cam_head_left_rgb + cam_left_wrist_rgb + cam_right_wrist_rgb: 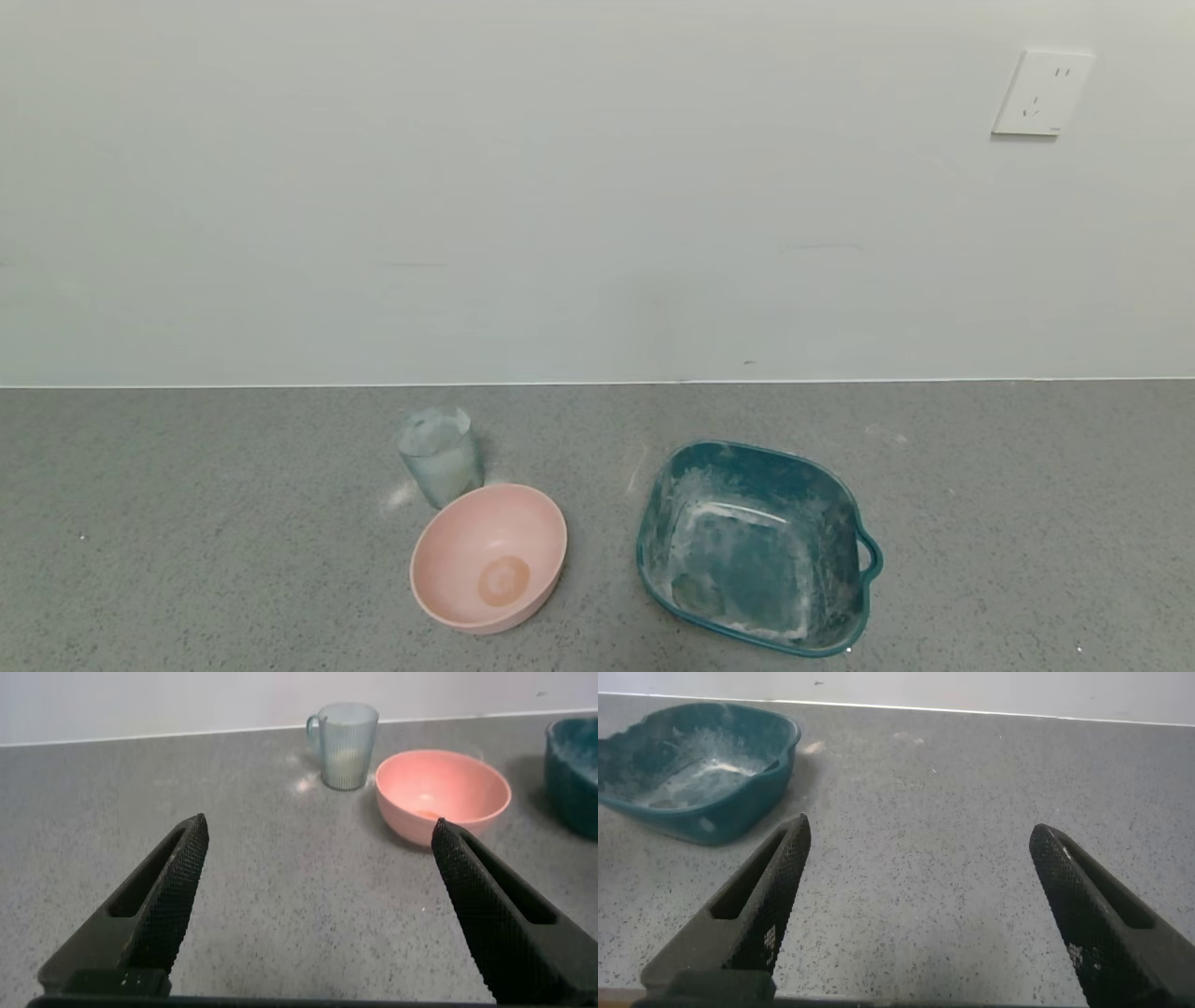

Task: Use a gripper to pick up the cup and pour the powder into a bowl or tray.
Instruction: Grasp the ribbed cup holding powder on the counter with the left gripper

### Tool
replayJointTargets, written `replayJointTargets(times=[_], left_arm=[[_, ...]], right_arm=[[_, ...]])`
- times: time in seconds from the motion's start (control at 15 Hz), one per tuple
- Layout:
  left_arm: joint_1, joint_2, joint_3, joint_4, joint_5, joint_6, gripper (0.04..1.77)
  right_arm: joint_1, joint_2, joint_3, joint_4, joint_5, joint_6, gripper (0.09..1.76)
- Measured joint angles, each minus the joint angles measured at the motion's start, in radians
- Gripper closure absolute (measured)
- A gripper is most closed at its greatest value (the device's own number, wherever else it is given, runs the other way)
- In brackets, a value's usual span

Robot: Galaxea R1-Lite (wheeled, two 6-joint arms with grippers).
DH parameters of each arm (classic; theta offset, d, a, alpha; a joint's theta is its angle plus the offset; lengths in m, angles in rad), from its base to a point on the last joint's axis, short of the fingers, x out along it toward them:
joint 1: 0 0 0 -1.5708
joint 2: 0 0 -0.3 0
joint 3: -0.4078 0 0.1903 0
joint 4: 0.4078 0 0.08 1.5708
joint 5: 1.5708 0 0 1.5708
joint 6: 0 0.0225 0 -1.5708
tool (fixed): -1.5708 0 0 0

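Grey speckled table (187,560) carries all three vessels, and nothing of the task is done yet. The cup (439,455) stands upright near the back wall, just behind the far rim of the pink bowl (489,557), not touching it. The left wrist view shows pale powder (344,758) low inside it. The bowl holds only its darker base mark, no powder. The teal tray (758,546) sits apart to the robot's right of the bowl, smeared white inside, its handle turned further to the right.

The left tool (318,873) hangs well above bare table with its fingers spread wide, the cup and bowl ahead of it and well apart from it. The right tool (920,873) is likewise spread wide and empty, with the tray off to one side ahead. Neither arm shows in the head view.

Everything is left: reach, grasp, lift, carry, tip. The left tool looks the nearer choice, with an open stretch of table between it and the cup. Room is tighter at the cup itself: the bowl crowds its near side and the wall lies not far behind, so a grasp from the cup's free left side, away from the bowl, seems safest. The cup's handle faces that side. Pouring distance to the bowl is short.
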Motion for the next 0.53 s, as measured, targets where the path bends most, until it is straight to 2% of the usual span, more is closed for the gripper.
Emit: replayJointTargets(times=[0.27, 0.53], left_arm=[[-0.005, 0.129, -0.126, -0.006, 0.0, -0.002, 0.09], [-0.024, 0.379, -0.31, -0.021, 0.006, 0.0, 0.09]], right_arm=[[0.0, 0.0, 0.0, 0.0, 0.0, 0.0, 0.14], [0.0, 0.0, 0.0, 0.0, 0.0, 0.0, 0.14]])
